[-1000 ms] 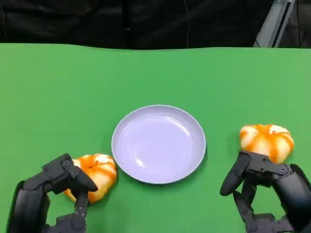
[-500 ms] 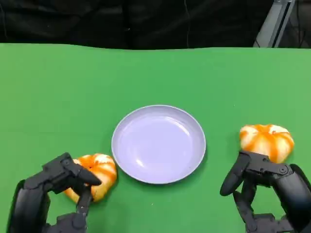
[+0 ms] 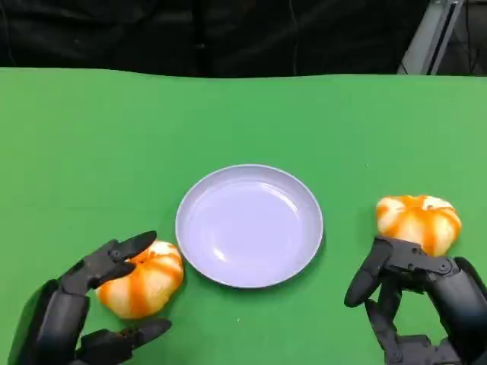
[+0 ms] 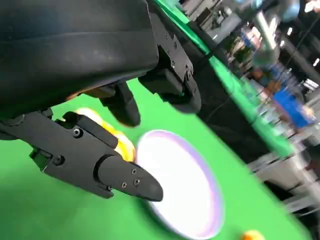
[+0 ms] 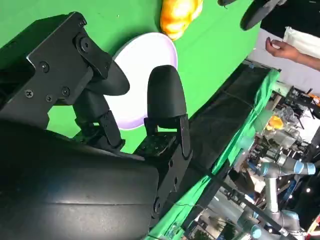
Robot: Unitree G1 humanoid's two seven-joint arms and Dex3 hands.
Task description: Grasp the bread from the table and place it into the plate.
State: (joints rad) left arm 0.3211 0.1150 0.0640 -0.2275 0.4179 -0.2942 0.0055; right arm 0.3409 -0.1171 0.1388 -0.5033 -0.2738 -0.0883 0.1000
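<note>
Two orange-and-white bread rolls lie on the green table beside a round lilac plate [image 3: 249, 226]. The left bread [image 3: 143, 279] sits just left of the plate, between the spread fingers of my left hand [image 3: 84, 308]; the upper fingers reach its top edge and the thumb lies apart below it. In the left wrist view the bread [image 4: 123, 144] shows past the fingers [image 4: 125, 177], with the plate [image 4: 186, 192] beyond. The right bread [image 3: 419, 220] lies right of the plate, just ahead of my right hand [image 3: 417, 304], which holds nothing.
Green cloth covers the table up to a dark far edge [image 3: 243, 74]. In the right wrist view I see the plate [image 5: 142, 65], the left bread [image 5: 180, 14] and a person's hand [image 5: 281, 48] beyond the table.
My left hand's fingers have uncurled and spread apart around the left bread, uncovering more of it. The right hand, plate and right bread have not moved.
</note>
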